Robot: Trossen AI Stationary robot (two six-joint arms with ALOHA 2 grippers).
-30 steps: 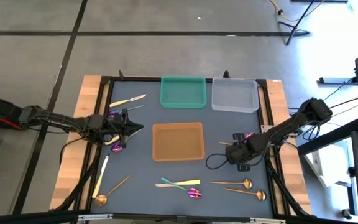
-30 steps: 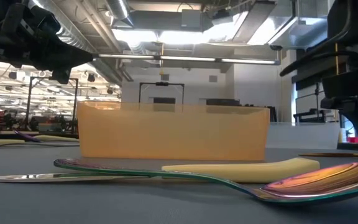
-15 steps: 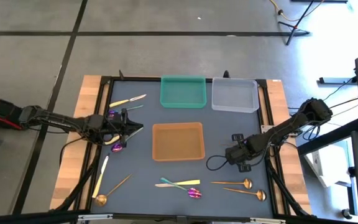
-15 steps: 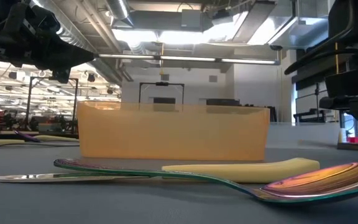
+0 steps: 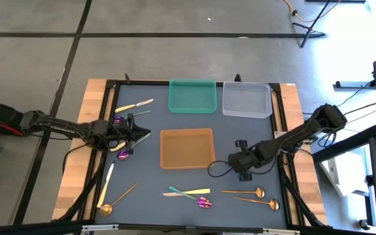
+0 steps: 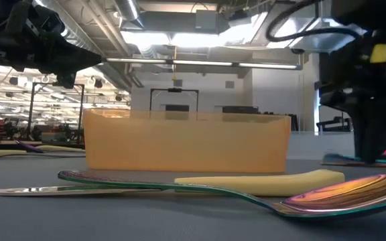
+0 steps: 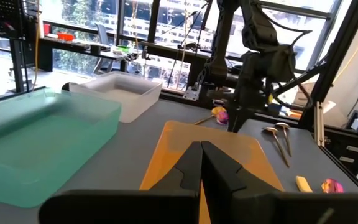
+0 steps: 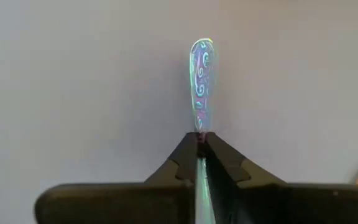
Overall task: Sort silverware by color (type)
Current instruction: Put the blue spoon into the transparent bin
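My right gripper is low over the table, right of the orange tray, and is shut on an iridescent purple-teal piece of silverware. Its rounded handle end shows, past the fingertips. My left gripper hangs shut and holds nothing, over the table's left part, close to two iridescent pieces. Gold spoons lie near the right gripper. Cream and iridescent pieces lie crossed at the near edge. My right gripper pinches the iridescent piece's handle between its two fingers, a little back from the rounded end, which sticks out past the fingertips. The piece runs on back between the fingers, along them. Whether it is clear of the table, I cannot tell.
A green tray and a clear tray stand at the far edge. A cream knife lies far left. Another cream piece and a gold spoon lie near left. Cables trail beside the right arm.
My right gripper has moved a little toward the table's left edge, nearer the orange tray. In the low view its arm has shifted further into the picture.
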